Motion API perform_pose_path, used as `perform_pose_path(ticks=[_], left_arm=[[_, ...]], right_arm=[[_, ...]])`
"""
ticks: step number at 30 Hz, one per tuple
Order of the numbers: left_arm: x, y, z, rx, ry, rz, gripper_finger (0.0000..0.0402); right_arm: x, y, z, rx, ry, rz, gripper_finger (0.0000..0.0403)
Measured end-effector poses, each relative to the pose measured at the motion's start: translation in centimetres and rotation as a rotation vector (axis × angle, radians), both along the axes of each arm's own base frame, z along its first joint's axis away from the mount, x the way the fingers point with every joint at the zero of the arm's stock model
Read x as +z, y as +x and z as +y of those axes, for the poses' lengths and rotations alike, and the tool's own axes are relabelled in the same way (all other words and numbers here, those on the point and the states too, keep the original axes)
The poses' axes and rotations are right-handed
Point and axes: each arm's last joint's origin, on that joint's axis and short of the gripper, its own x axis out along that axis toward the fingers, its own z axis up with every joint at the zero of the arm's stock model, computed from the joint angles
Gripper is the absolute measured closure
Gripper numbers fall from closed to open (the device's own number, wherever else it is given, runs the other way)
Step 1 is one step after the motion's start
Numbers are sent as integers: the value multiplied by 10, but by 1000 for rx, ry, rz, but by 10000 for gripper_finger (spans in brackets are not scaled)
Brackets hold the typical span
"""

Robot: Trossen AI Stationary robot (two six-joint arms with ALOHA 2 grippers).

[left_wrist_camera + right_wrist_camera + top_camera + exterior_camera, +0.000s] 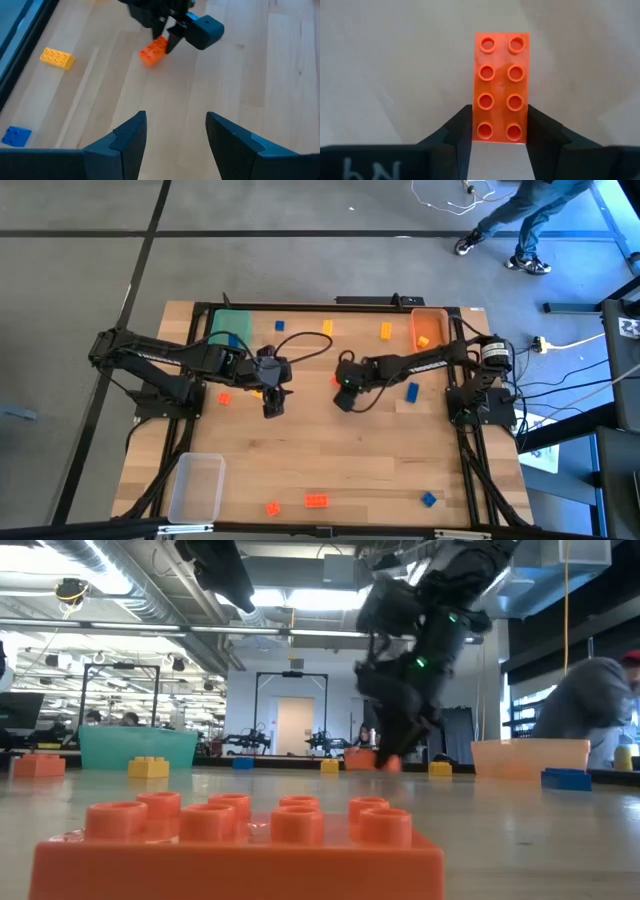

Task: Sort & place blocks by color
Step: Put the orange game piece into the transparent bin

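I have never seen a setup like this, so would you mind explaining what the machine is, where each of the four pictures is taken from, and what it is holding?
It is a robot with two dark arms at a wooden table. One picture looks straight down, one looks level across the tabletop, and one comes from a camera on each wrist. Small toy blocks in blue, yellow and orange lie scattered, with a green tray, an orange tray and a clear tray near the edges. The right gripper, mid-table, has its fingers closed on the sides of an orange block; the left wrist picture shows that grip from farther off. The left gripper is open and holds nothing.
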Motion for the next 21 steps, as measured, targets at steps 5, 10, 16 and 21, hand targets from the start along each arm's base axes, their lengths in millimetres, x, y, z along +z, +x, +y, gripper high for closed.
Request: perform_pose_path(ticks=[5,10,16,21], left_arm=[[-1,-1,0,-87,100,36,207],[-1,-2,3,-151,264,87,207],[-1,-3,4,-262,419,143,207],[1,-1,2,-306,465,129,207]], right_arm=[[26,13,1,82,-16,-3,263],[59,25,0,141,51,-3,263],[106,35,2,278,170,-49,263],[152,38,4,388,218,-101,263]])
